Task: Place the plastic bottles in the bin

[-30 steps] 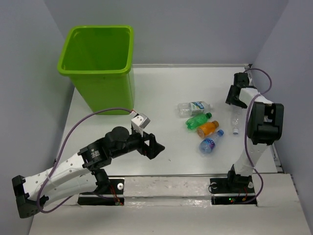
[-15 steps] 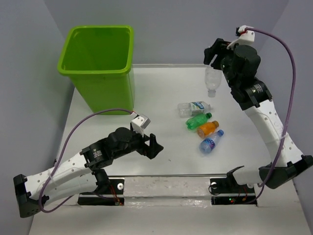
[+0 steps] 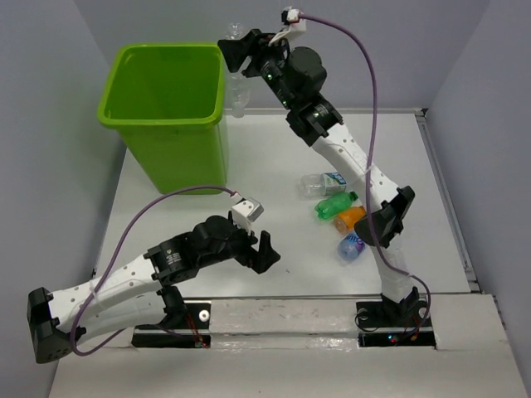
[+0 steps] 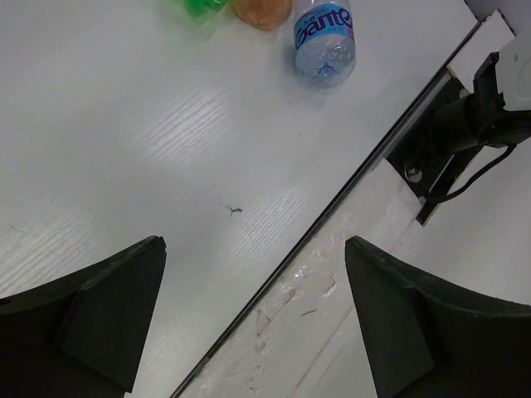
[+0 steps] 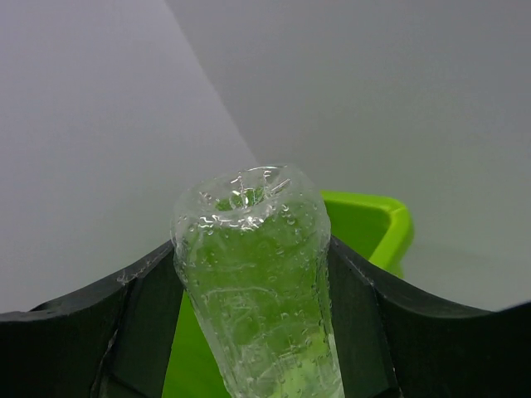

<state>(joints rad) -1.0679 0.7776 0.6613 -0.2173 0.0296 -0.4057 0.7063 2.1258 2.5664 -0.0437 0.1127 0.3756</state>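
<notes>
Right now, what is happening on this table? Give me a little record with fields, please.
right gripper: shut on a clear bottle, raised beside the bin's right rim
left gripper: open, empty, over the table
bin: lime green, upright, far left
lying on table: labelled clear bottle, green bottle, orange bottle, blue-labelled bottle

"Ganten" on the blue-labelled bottle (image 4: 324, 37)
</notes>
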